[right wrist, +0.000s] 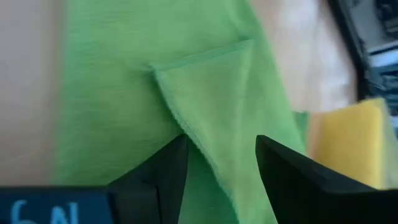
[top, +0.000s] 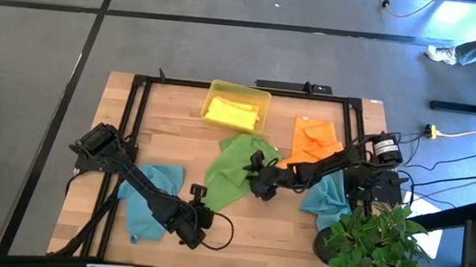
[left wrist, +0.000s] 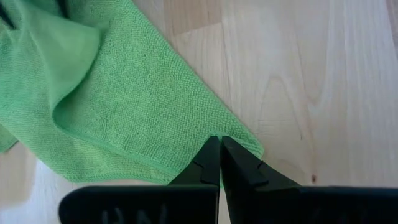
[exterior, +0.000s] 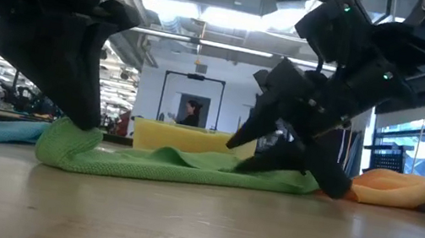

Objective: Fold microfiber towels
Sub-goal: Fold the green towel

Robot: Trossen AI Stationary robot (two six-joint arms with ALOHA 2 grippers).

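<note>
Nearest the overhead camera, at the lower middle of the high view, the left gripper (top: 199, 213) was seen at the lower tip of the soft green microfiber towel (top: 233, 172), which lay crumpled and elongated at the centre of the pale wooden table (top: 179, 120). At the towel's right edge the right gripper (top: 260, 180) was set down on the cloth. A teal-blue microfiber towel (top: 148, 196) lay at lower left under the left arm, a second teal-blue towel (top: 329, 199) at right beside a leafy green potted plant (top: 375, 249), and an orange microfiber towel (top: 315, 141) at upper right. A translucent yellow plastic tray (top: 260, 97) at the upper centre held a folded yellow microfiber towel (top: 231, 113).

In the low view, the green towel (exterior: 162, 165) was spread flat across the middle, one end bunched under the dark mass at left, the other under the dark gripper at right.

In the left wrist view, the left gripper (left wrist: 220, 158) was pressed together, its tips on the hemmed corner of the green towel (left wrist: 118, 106); whether cloth was actually pinched could not be told.

In the right wrist view, the right gripper (right wrist: 219, 163) was spread, a turned-over flap of the green towel (right wrist: 211, 93) lying between its fingers (right wrist: 165, 171).

The cloth was judged light, limp and rather clinging, likely to sag and drag when lifted; it was judged best taken at the hemmed corners, where a single layer could be pinched.
</note>
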